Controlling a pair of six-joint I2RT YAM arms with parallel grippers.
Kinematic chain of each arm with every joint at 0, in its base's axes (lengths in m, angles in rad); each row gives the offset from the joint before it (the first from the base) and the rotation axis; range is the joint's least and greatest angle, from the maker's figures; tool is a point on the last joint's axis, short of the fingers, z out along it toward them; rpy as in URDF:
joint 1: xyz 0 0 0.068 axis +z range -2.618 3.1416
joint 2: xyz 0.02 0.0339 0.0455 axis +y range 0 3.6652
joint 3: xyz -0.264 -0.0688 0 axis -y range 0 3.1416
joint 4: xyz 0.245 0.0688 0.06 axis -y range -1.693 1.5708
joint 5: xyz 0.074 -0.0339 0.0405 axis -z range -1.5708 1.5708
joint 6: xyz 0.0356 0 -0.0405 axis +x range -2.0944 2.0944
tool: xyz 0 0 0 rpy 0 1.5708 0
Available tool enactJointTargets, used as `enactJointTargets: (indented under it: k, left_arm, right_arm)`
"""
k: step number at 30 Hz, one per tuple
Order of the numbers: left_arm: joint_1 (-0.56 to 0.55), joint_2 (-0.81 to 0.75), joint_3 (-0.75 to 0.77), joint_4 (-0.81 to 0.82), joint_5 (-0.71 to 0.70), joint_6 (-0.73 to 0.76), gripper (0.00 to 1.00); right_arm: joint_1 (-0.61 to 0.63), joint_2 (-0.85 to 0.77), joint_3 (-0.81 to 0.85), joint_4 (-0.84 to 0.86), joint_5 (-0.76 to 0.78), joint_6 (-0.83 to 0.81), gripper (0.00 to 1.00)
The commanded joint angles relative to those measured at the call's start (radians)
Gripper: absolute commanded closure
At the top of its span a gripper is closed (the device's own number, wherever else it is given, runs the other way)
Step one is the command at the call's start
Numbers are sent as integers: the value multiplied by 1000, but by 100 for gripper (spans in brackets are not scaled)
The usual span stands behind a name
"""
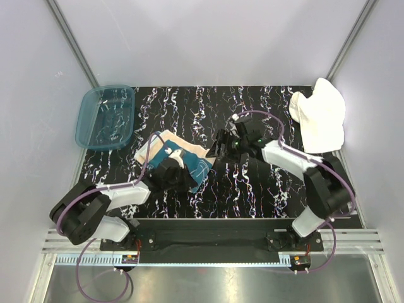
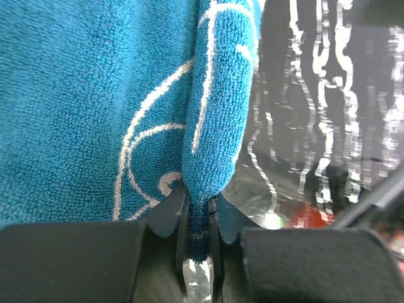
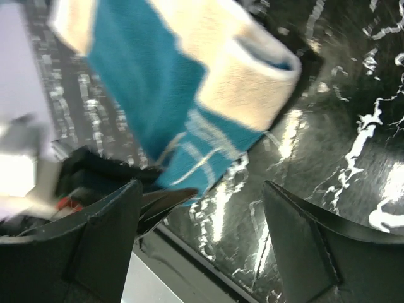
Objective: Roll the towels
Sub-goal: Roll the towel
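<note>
The black marbled table [image 1: 252,189] stretches out from my two bases. The white towel [image 1: 320,117] sits bunched in the far right corner, well apart from both my grippers. The teal tub [image 1: 106,117] stands at the far left corner. The patterned towel [image 1: 189,151] lies left of centre, partly folded over, near the tub. My left gripper [image 2: 199,218] is at its near side, fingers pressed together on a raised teal fold of the cloth. My right gripper [image 3: 202,208] hangs just beside the towel's right edge, fingers spread wide above the table.
</note>
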Motion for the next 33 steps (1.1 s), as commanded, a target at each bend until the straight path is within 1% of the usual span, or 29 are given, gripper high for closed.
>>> enactJointTargets:
  k: [1,2,6,8,9,10,12,13,14,15,16,20,21,24,27,30,32,33]
  left_arm:
    - [34,16,12,99,163,-84,100]
    - [43,36,18,122,226,-118,100]
    - [65,102,53,151,346,-203,100]
    - [66,130,45,215,392,-271,100]
    - [68,140,41,238,406,-295,100]
    - [68,148,27,304,430,-342,100]
    - [68,168,10,355,441,-408,100]
    - [68,174,-2,429,447,-431,100]
    - [68,189,-28,468,450,-451,100]
    - [68,199,-40,503,452,-472,100]
    - [68,209,-53,574,458,-511,100]
    - [68,272,-102,689,459,-568,100]
    - [68,280,-116,705,458,-574,100]
    - [68,300,-137,751,452,-583,100]
    - [68,305,-143,752,443,-585,100]
    - [68,295,-140,742,438,-583,100]
    - [68,292,-134,726,436,-583,100]
    - [68,294,-131,720,436,-582,100]
  right_arm:
    - [1,-148,-64,20,30,-33,16]
    - [2,-162,-89,37,17,-28,16]
    - [2,-197,-221,165,-6,12,19]
    - [2,-203,-293,203,-9,38,19]
    - [2,-209,-339,263,-7,47,20]
    - [4,-211,-360,282,-6,62,20]
    - [2,-208,-415,342,-3,84,20]
    - [2,-206,-434,365,-3,95,21]
    - [2,-203,-451,393,-9,102,21]
    - [2,-200,-480,454,-13,113,21]
    - [2,-185,-497,489,-19,136,22]
    - [2,-150,-549,652,-72,181,23]
    - [2,-144,-564,705,-78,187,23]
    - [2,-122,-575,770,-89,208,23]
    - [4,-93,-563,784,-92,214,24]
    - [7,-40,-563,837,-101,225,32]
    - [10,-13,-565,870,-102,234,34]
    - [11,13,-571,909,-105,240,37]
